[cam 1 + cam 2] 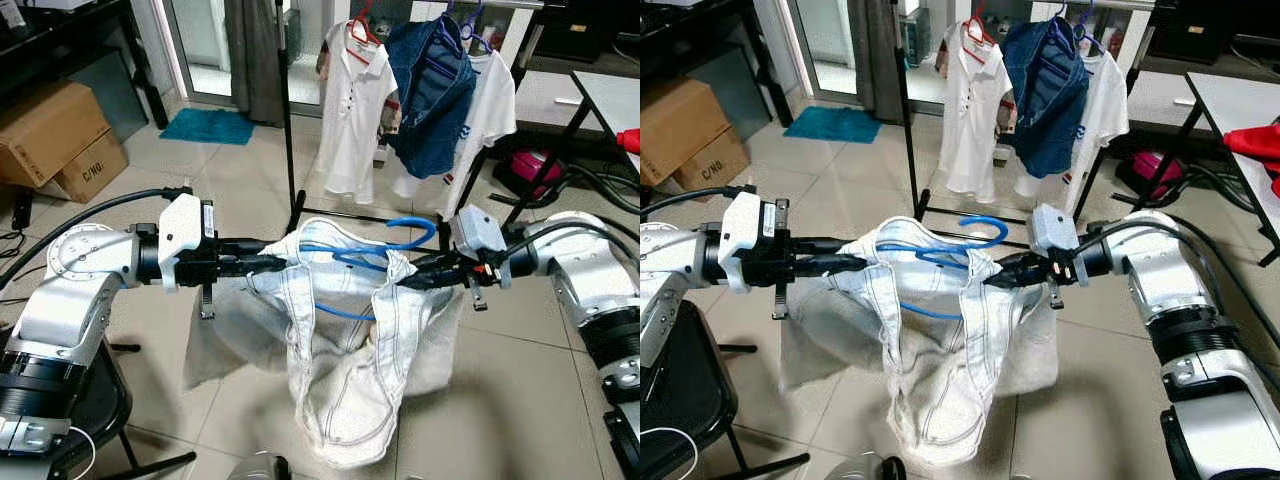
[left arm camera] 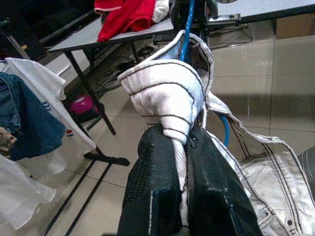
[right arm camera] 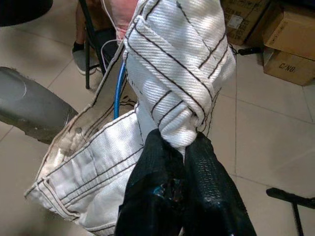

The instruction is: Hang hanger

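A white garment with dark stitching [image 1: 345, 370] hangs between my two arms at chest height, with a blue hanger [image 1: 385, 238] threaded through its top. My left gripper [image 1: 268, 264] is shut on the garment's left edge, fabric bunched between its fingers [image 2: 162, 196]. My right gripper [image 1: 405, 280] is shut on the garment's right edge, cloth pinched between its fingers [image 3: 197, 191]. The hanger's hook curves up above the cloth. Behind stands a black clothes rack [image 1: 290, 120] carrying two white shirts [image 1: 350, 110] and a blue denim garment [image 1: 432, 95].
Cardboard boxes [image 1: 55, 140] sit at the left by a dark shelf. A teal mat [image 1: 208, 126] lies by the door. A grey table [image 1: 610, 95] with red cloth [image 1: 630, 138] stands at right, a pink object [image 1: 530, 170] and cables beneath. Tiled floor lies below.
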`<state>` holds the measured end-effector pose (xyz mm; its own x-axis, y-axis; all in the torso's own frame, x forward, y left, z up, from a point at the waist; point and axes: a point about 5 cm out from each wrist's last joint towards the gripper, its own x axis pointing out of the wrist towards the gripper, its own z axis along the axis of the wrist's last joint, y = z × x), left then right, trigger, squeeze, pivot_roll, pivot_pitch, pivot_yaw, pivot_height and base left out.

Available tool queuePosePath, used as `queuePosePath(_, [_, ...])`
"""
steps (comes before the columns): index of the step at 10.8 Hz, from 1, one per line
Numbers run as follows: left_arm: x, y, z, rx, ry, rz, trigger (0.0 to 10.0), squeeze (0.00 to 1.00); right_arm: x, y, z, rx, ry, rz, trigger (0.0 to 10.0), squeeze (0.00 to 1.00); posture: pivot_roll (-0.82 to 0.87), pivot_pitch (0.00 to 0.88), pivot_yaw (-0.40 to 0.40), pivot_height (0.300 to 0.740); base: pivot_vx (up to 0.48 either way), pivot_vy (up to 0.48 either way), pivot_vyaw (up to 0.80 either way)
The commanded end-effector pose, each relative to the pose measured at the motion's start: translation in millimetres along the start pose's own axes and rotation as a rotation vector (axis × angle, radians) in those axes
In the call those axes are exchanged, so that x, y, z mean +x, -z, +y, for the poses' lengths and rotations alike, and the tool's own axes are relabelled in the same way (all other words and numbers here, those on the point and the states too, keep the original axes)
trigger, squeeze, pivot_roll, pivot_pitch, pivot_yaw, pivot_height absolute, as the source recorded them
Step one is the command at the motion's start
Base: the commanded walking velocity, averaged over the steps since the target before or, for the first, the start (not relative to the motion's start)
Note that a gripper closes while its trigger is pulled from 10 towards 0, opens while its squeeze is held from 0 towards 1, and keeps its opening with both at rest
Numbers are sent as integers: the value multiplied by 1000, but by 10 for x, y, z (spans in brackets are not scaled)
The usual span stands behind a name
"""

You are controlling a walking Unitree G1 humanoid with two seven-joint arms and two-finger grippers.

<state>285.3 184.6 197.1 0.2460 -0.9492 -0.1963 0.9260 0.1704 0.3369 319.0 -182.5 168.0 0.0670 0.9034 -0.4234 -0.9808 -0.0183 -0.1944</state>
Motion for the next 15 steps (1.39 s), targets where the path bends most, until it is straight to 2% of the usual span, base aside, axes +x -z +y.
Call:
queuePosePath(1, [68,-175,71,74,-22,-77,0,0,136,-94,18,-37,-39,-43,0,0,-87,0,21,740,0,0,0])
queuePosePath(5, [-41,-79,149,62,-107,-31,0,0,87,-114,51,17,-29,-73,0,0,-89,0,21,740,0,0,0])
queuePosePath(6, [-55,-60,170,56,-137,-21,1961,0,94,-136,49,52,-10,-104,0,0,-88,0,20,740,0,0,0])
queuePosePath(7, [-67,-22,164,30,-131,-21,10000,796,98,-163,31,86,19,-129,0,0,-88,0,19,740,0,0,0])
queuePosePath(8, [-94,4,135,21,-116,-21,10000,1000,97,-156,43,98,20,-119,0,0,-88,0,19,740,0,0,0])
queuePosePath(12, [-194,-4,171,32,-148,-12,10000,1000,61,-66,71,143,102,-80,0,0,-83,0,19,740,0,0,0])
queuePosePath(15, [-332,-56,304,51,-250,-35,10000,1000,0,32,119,166,160,-37,0,0,-87,0,25,740,0,0,0])
